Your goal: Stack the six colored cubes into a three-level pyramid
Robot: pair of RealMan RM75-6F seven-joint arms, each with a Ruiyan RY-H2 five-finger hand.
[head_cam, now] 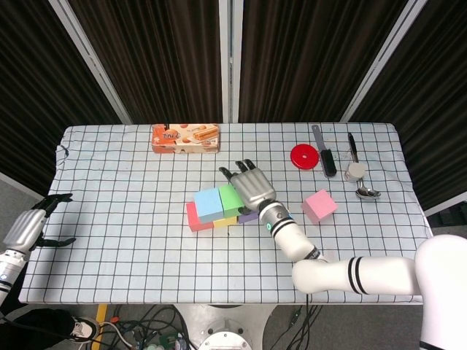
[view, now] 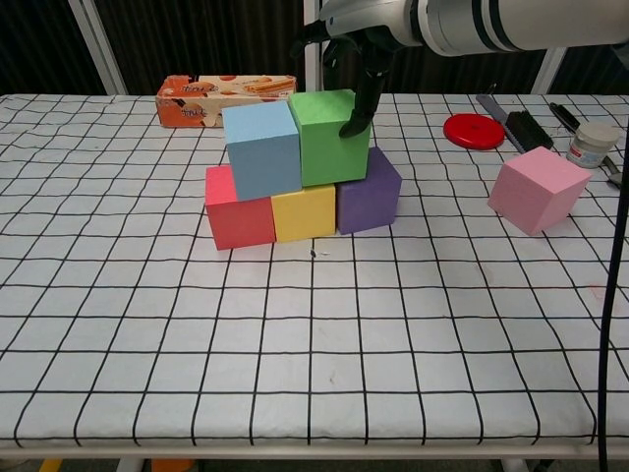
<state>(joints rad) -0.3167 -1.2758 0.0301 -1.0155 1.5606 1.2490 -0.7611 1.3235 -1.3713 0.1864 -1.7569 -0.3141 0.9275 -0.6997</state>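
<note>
a: what is the table like?

b: it has a white cloth [view: 295, 374] with black lines that make squares. the cloth looks soft and a bit wrinkly. behind the table hang dark curtains [head_cam: 160, 58] with pale metal bars between them.

a: where are the blocks?

b: in the middle. a red cube [view: 236, 209], a yellow cube [view: 305, 212] and a purple cube [view: 371, 192] sit in a row, touching. a light blue cube [view: 260, 149] sits on the red and yellow ones. a green cube [view: 329, 138] sits on the yellow and purple ones, right beside the blue one. they all have flat, smooth sides and sharp corners.

a: and the pink one?

b: the pink cube [view: 538, 190] is alone on the cloth, well apart to the right, turned a bit.

a: what are the hands doing?

b: the right hand [head_cam: 252, 188] is grey and shiny. it comes down over the green cube and its fingers [view: 358, 103] press on the cube's side. the left hand [head_cam: 28, 228] is at the left table edge, fingers apart, holding nothing.

a: anything else?

b: a long cookie box [head_cam: 185, 138] at the back, a round red lid [head_cam: 304, 156], a brush [head_cam: 322, 152], a small jar [head_cam: 354, 171] and a spoon [head_cam: 367, 192].
</note>
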